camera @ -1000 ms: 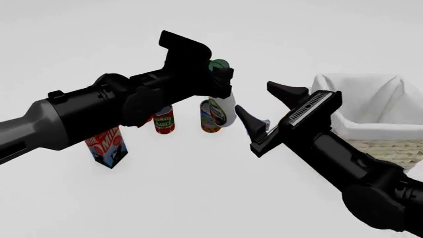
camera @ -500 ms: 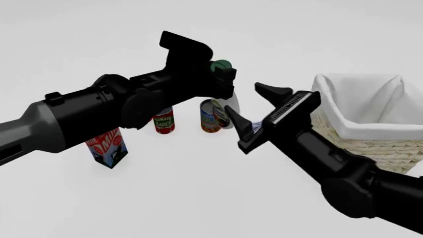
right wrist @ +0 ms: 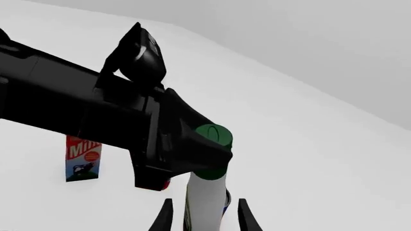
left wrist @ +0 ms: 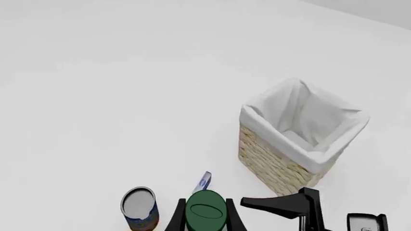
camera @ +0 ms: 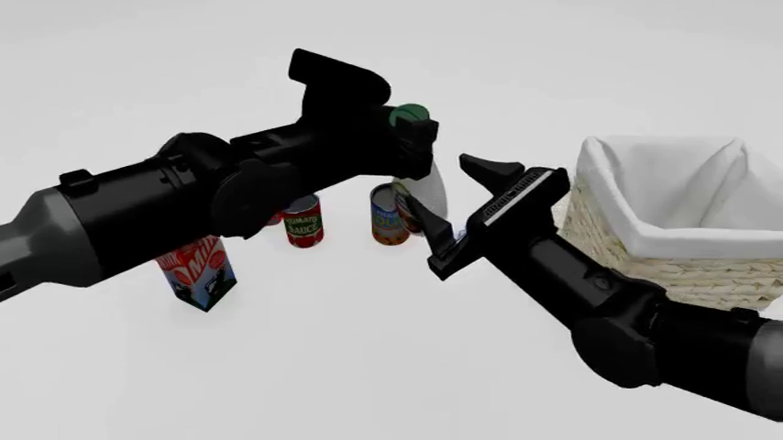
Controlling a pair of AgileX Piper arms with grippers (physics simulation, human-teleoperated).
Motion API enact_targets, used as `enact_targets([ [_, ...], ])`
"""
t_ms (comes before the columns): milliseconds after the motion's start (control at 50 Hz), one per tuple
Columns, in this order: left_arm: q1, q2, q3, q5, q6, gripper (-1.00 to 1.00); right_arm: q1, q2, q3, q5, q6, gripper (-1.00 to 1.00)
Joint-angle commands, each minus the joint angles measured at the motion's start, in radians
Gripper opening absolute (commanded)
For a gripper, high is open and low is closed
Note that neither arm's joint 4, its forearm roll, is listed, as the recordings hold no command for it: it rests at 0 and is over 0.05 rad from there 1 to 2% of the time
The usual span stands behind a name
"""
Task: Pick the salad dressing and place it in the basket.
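Observation:
The salad dressing (camera: 424,188) is a white bottle with a dark green cap (camera: 410,116). My left gripper (camera: 408,139) is shut on its neck just under the cap. In the left wrist view the cap (left wrist: 205,211) sits between the two fingers (left wrist: 176,219). My right gripper (camera: 453,194) is open beside the bottle. In the right wrist view its fingertips (right wrist: 165,216) stand on either side of the white body (right wrist: 205,195), apart from it. The bottle's base is hidden. The basket (camera: 722,275), wicker with a white lining, stands at the right.
A tomato sauce can (camera: 303,223), a second can (camera: 387,218) and a milk carton (camera: 196,270) stand under and left of the left arm. A small blue-and-white item (left wrist: 203,181) lies near the can. The basket (left wrist: 273,161) is right of the bottle.
My right gripper has swung left, away from the basket, and now brackets the bottle's body. The left arm has lifted slightly, still holding the bottle.

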Motion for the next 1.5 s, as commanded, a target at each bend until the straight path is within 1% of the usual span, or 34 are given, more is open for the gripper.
enact_targets([
  [20, -0.007, -0.021, -0.014, 0.009, 0.007, -1.00, 0.000, 0.037, -0.008, -0.016, -0.009, 1.00],
  [300, -0.017, -0.036, -0.006, 0.011, 0.001, -1.00, -0.015, 0.086, -0.034, -0.030, -0.014, 1.00],
  [520, -0.027, -0.044, -0.008, 0.016, -0.004, -1.00, -0.026, 0.105, -0.056, -0.027, -0.034, 1.00],
  [980, -0.035, -0.050, -0.004, 0.014, -0.012, -1.00, -0.022, 0.160, -0.081, -0.041, -0.033, 1.00],
  [1000, -0.034, -0.049, -0.004, 0.014, -0.014, -1.00, -0.021, 0.160, -0.080, -0.042, -0.033, -1.00],
  [1300, -0.035, -0.060, 0.007, 0.003, -0.004, -1.00, -0.017, 0.161, -0.069, -0.057, -0.030, -1.00],
  [1320, -0.035, -0.073, 0.017, -0.011, 0.021, 1.00, -0.017, 0.163, -0.070, -0.057, -0.030, -1.00],
  [1360, -0.033, -0.065, 0.005, 0.003, 0.009, 1.00, -0.016, 0.164, -0.069, -0.058, -0.029, -1.00],
  [1380, -0.033, -0.076, 0.009, -0.001, 0.029, 1.00, -0.016, 0.163, -0.070, -0.057, -0.028, -1.00],
  [1440, -0.039, -0.099, 0.004, 0.009, 0.015, 1.00, -0.016, 0.166, -0.070, -0.058, -0.028, -1.00],
  [1480, -0.038, -0.119, 0.005, 0.012, 0.032, 1.00, -0.016, 0.167, -0.070, -0.058, -0.030, -1.00],
  [1500, -0.048, -0.133, 0.002, 0.019, 0.027, 1.00, -0.016, 0.169, -0.071, -0.059, -0.029, -1.00],
])
